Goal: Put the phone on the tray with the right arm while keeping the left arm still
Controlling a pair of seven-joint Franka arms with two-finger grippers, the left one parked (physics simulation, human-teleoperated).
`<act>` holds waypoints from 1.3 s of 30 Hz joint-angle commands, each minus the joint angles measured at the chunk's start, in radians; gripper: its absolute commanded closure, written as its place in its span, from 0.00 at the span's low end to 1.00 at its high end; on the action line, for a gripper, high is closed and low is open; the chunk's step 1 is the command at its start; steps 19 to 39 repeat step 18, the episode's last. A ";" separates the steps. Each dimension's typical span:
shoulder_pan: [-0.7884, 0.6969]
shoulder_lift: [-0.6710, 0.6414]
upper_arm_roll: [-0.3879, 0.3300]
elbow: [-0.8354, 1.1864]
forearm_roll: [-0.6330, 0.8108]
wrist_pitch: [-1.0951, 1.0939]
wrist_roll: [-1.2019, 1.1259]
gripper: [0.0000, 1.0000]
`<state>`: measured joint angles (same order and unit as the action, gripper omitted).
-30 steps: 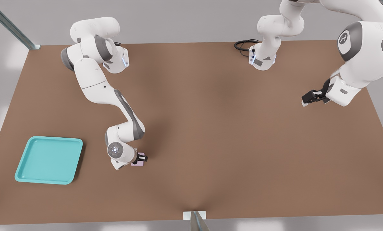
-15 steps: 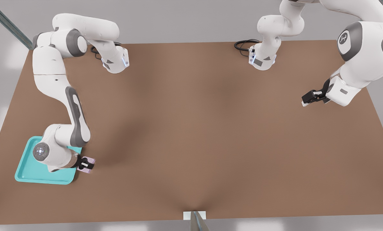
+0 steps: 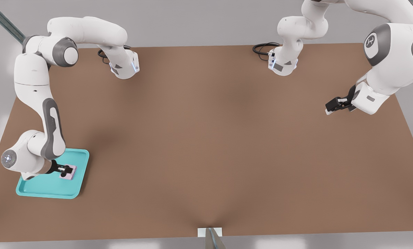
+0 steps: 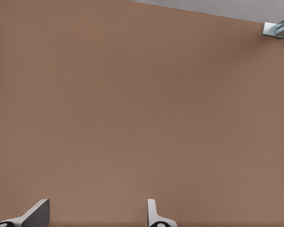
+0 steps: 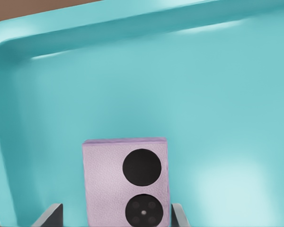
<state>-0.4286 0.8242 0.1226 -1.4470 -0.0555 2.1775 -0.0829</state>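
The shallow turquoise square tray with rounded corners and a raised rim (image 3: pixel 36 189) sits on the flat brown table (image 3: pixel 227 145) near the front view's lower left corner. Inside it lies one thing: the small, flat, pale pink-lilac phone (image 3: pixel 69 172), over the part of the tray floor toward the front view's right and apart from the rim on every side. In the right wrist view the phone (image 5: pixel 104 182) shows a finely grained lilac face with two round black camera lenses one after the other along one side, and the glossy turquoise floor spreads beyond it to a curved corner of the tray (image 5: pixel 19 56). No brand name, label or readable writing shows on the phone or the tray. The white jointed right arm with grey joint sections (image 3: pixel 31 103) bends down over the tray's edge, and its black two-finger gripper (image 3: pixel 65 169) is at the phone; in the right wrist view each fingertip (image 5: pixel 49 216) stands slightly off the phone's sides, the jaws parted and holding nothing.
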 commanded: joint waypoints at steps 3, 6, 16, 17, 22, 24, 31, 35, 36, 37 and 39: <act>0.019 -0.079 0.011 0.007 -0.001 -0.010 -0.288 0.00; 0.184 -0.292 0.028 0.014 -0.003 -0.226 -0.062 0.00; 0.470 -0.629 -0.093 0.065 -0.023 -0.616 0.130 0.00; 0.470 -0.642 -0.093 0.063 -0.021 -0.611 0.130 0.00; 0.470 -0.651 -0.092 0.046 -0.023 -0.608 0.130 0.00; 0.470 -0.651 -0.092 0.046 -0.023 -0.608 0.130 0.00; 0.470 -0.651 -0.092 0.046 -0.023 -0.608 0.130 0.00; 0.470 -0.651 -0.092 0.046 -0.023 -0.608 0.130 0.00; 0.470 -0.651 -0.092 0.046 -0.023 -0.608 0.130 0.00; 0.470 -0.651 -0.092 0.046 -0.023 -0.608 0.130 0.00; 0.470 -0.651 -0.092 0.046 -0.023 -0.608 0.130 0.00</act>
